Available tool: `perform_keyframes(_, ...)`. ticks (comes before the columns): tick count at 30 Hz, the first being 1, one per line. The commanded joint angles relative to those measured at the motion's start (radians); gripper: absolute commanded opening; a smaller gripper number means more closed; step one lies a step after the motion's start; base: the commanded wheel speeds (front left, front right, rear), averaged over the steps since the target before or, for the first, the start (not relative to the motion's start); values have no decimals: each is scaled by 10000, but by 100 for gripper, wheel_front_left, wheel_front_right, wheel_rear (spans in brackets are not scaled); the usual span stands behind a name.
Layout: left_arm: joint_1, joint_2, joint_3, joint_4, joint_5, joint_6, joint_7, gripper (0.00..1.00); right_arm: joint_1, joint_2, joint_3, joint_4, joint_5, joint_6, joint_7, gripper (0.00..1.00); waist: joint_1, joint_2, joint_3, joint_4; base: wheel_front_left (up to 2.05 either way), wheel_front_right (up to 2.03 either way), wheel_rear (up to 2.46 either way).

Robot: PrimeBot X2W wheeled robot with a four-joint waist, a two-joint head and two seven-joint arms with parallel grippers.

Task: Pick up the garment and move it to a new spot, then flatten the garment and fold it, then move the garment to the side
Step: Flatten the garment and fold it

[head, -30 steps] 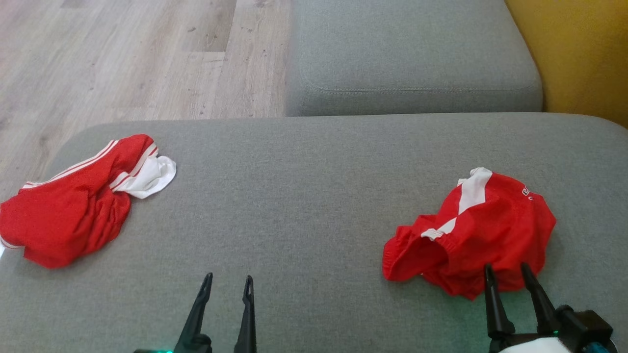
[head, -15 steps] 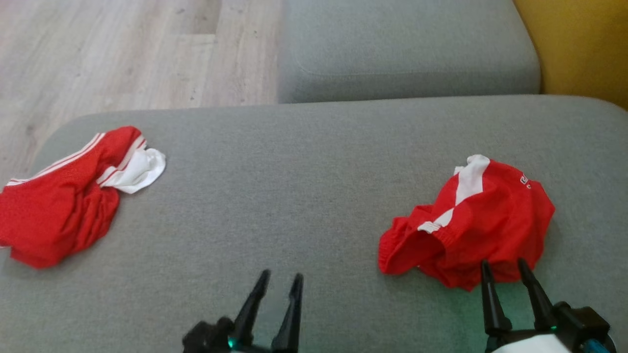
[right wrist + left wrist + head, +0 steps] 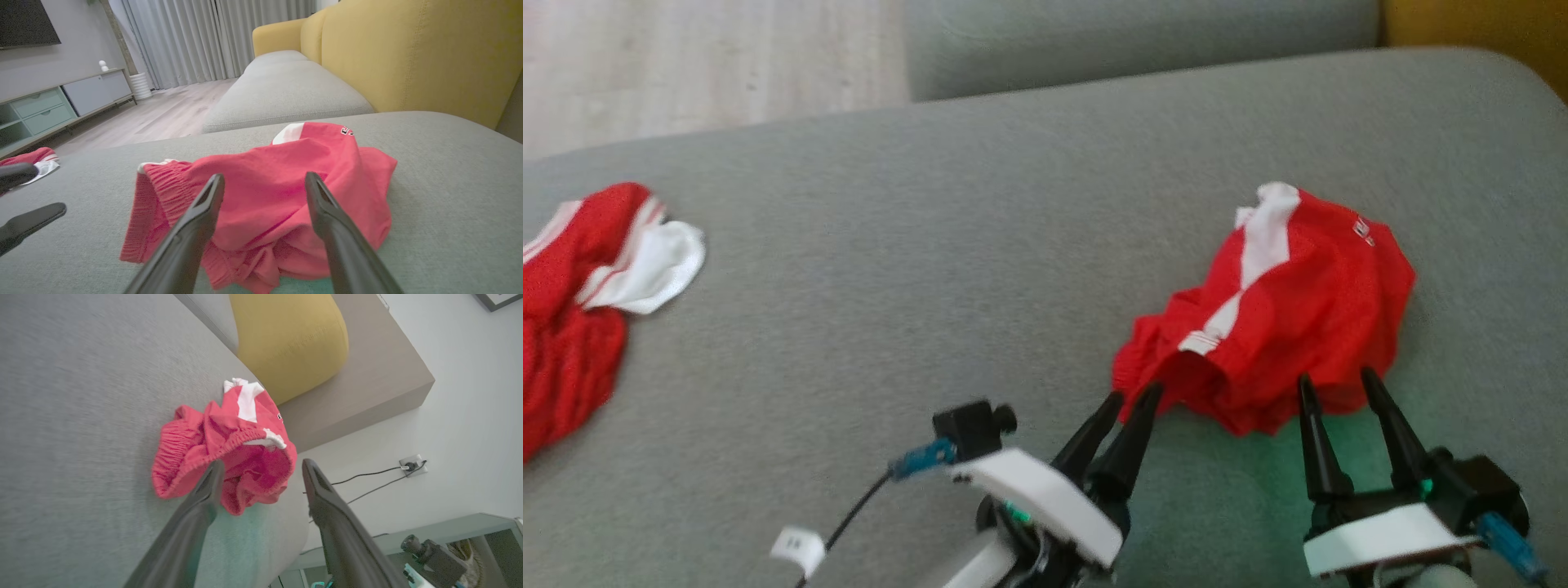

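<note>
Red garment [image 3: 1282, 302] lies crumpled on grey cushion [image 3: 980, 245].

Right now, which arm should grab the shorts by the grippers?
Left, probably: left gripper is open, swinging in to the shorts, tips at their near edge. Right gripper is open too, but nearly still.

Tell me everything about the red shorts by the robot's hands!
The shorts are red, thin, soft-looking cloth with a white side stripe, small white lettering and a gathered elastic waistband that gapes open toward the robot. They lie crumpled in a heap on the right part of the grey cushion. The open left gripper and open right gripper point at their near edge; whether either touches them is unclear.
</note>
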Motion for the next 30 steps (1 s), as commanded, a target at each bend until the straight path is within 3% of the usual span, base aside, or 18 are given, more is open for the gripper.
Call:
perform_keyframes(1, -696, -98, 36, -238, -460, 42, -53, 100, -458, -192, 321, -380, 11, -7, -109, 100, -3, 0, 447, -461, 0, 0, 0)
perform_keyframes(9, -2166, -98, -973, 254, -2703, -36, -397, 100, -844, -278, 439, -373, 129, -7, -109, 100, -3, 0, 929, -1110, 0, 0, 0)
perform_keyframes(17, -3204, -98, -1535, 979, -3691, -127, -1217, 100, -934, -275, 529, -304, 190, -7, -109, 100, -3, 0, 1036, -1504, 0, 0, 0)
perform_keyframes(18, -3294, -98, -1628, 1074, -3745, -147, -1275, 49, -941, -272, 544, -297, 198, -7, -109, 100, -3, 0, 1030, -1548, 0, 0, 0)
perform_keyframes(19, -3393, -98, -1729, 1189, -3731, -157, -1345, 12, -944, -269, 550, -288, 201, -7, -109, 100, -3, 0, 1013, -1590, 0, 0, 0)
perform_keyframes(20, -3483, -98, -1814, 1295, -3680, -185, -1443, 0, -941, -264, 543, -280, 203, -7, -109, 100, -3, 0, 988, -1629, 0, 0, 0)
perform_keyframes(25, -4226, -98, -2183, 1991, -2670, -329, -1867, 0, -871, -221, 608, -206, 194, -7, -109, 100, -3, 0, 641, -1864, 0, 0, 0)
perform_keyframes(30, -6570, -57, -2566, 2889, -1288, -494, -1475, 0, -828, -134, 917, -97, 224, -7, -109, 100, -3, 0, 76, -2267, 0, 0, 0)
